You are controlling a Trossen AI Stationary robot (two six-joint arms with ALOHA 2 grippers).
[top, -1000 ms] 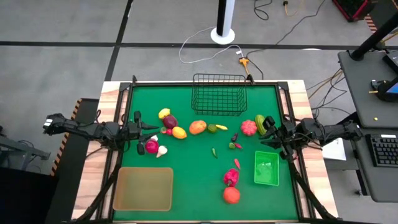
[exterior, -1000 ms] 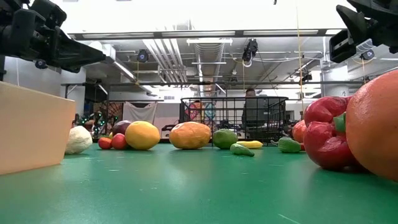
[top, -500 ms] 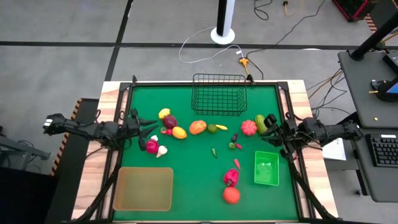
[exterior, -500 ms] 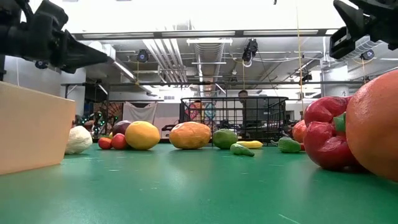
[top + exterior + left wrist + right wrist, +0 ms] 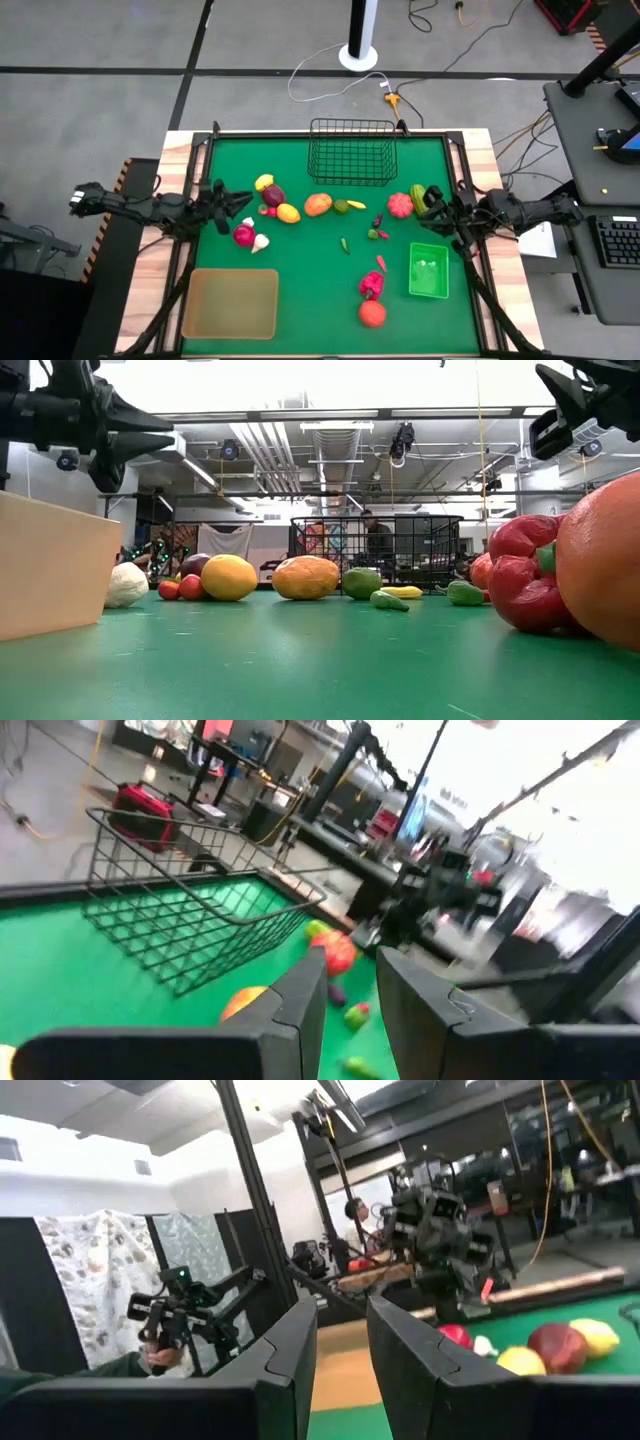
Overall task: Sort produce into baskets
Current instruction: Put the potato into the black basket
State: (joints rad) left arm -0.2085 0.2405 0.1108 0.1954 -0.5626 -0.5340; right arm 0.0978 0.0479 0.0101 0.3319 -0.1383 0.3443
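Overhead, the green felt-like table top [image 5: 310,290] carries a black wire-mesh basket [image 5: 352,152] at upper centre of the frame, a flat tan rectangular tray [image 5: 231,302] at lower left and a small bright green plastic bin [image 5: 429,270] at lower right. Most of the smooth, glossy toy produce lies loose in a band across the middle: a yellow lemon-shaped piece [image 5: 264,182], a dark purple rounded one [image 5: 273,195], an orange oval [image 5: 318,204], a lobed pinkish-red piece [image 5: 399,205], a magenta round piece [image 5: 243,235] just beside a small white bulb [image 5: 260,242]. Lower down, a smooth orange ball [image 5: 372,313] touches a red bell pepper [image 5: 371,284]. At left of centre the left gripper [image 5: 240,199] hangs above the felt, its two dark fingers [image 5: 300,1010] parted by a narrow gap with nothing between them. At right, the right gripper [image 5: 431,202] hovers near a striped green piece [image 5: 418,194], its fingers likewise slightly apart and empty.
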